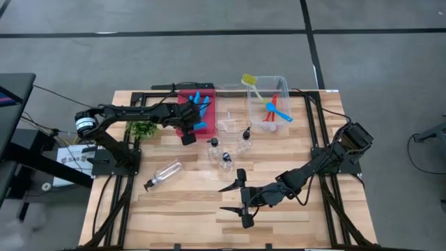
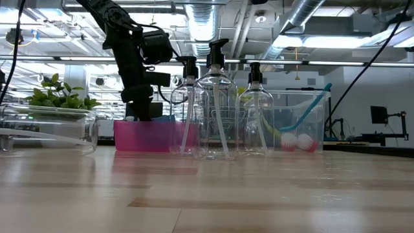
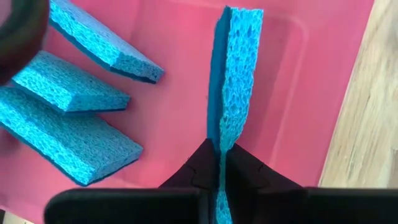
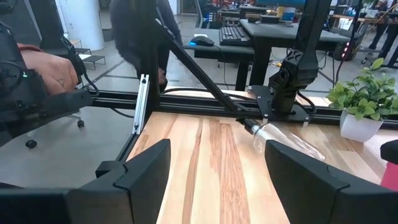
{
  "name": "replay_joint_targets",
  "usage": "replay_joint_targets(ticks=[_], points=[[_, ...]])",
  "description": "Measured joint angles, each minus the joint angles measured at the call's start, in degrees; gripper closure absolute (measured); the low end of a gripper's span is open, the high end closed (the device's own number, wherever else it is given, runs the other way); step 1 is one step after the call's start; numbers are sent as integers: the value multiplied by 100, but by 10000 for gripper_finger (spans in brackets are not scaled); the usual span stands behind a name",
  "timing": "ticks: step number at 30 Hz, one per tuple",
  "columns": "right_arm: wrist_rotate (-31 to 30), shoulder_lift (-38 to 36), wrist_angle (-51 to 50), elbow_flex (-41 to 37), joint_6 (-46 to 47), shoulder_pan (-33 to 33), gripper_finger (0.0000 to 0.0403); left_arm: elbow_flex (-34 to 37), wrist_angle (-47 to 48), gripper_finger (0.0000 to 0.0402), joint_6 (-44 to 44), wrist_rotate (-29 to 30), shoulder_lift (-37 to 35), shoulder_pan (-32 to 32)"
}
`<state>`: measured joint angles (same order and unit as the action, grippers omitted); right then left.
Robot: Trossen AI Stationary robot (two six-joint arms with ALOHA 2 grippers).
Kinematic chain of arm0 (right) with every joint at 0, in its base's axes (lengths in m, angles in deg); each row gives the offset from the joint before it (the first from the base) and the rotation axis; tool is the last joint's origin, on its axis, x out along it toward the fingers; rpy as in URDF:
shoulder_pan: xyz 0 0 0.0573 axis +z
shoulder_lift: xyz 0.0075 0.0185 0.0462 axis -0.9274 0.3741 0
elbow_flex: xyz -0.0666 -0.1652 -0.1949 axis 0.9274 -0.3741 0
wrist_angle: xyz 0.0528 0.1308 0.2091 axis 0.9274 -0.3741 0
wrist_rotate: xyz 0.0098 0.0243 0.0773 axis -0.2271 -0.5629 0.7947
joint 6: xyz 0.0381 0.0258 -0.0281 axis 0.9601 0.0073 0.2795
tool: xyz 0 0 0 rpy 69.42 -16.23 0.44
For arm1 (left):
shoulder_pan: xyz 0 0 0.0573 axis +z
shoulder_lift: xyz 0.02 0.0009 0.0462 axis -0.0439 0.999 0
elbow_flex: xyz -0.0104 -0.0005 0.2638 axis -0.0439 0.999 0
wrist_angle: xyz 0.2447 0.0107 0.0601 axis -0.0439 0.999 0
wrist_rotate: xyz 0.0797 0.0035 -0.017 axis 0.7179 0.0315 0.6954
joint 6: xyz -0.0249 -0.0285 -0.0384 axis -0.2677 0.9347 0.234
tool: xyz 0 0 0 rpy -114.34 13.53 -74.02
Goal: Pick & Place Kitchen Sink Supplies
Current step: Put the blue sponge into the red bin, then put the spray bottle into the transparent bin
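My left gripper (image 3: 219,177) is over the red tray (image 1: 184,97) at about 11 o'clock on the desk (image 1: 195,216), fingers pinched tight on a blue sponge (image 3: 235,81) held on edge, its long side running away from the wrist camera over the tray floor. Three more sponges (image 3: 68,118) lie flat in the tray beside it, two close side by side, one (image 3: 102,43) apart from the rest. From above I see the left arm reaching in from 9 o'clock, gripper at the tray's near edge. My right gripper (image 1: 239,197) sits at roughly 6 o'clock near the front of the desk, fingers spread wide and holding nothing. Three upright clear pump bottles (image 2: 217,103) stand clustered at desk centre, just in front of the tray and the bins. A fourth bottle (image 1: 164,174) lies on its side at about 8 o'clock, well apart from the cluster. Brushes (image 1: 277,110) sit in the clear bin (image 1: 282,84) at 1 o'clock, blue and red ones crossed, a yellow-green one (image 1: 251,84) leaning over the bin's rim. A smaller clear bin (image 1: 226,118) sits between the tray and the brush bin. A green plant (image 1: 143,129) stands at 9 o'clock beside the tray.
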<state>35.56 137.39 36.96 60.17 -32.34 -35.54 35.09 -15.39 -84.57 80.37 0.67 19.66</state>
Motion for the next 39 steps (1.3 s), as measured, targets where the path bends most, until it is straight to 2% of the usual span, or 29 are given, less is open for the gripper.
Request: replay_joint_targets(ticks=[11, 32, 39], points=[[0, 0, -10, 0, 11, 0, 148, 0, -2, 321, 153, -1, -6, 0], [0, 0, -39, 0, 11, -2, 148, 0, 182, 316, 197, -3, -11, 0], [0, 0, -75, 0, 8, -2, 148, 0, 271, 306, 268, -3, -477, 0]])
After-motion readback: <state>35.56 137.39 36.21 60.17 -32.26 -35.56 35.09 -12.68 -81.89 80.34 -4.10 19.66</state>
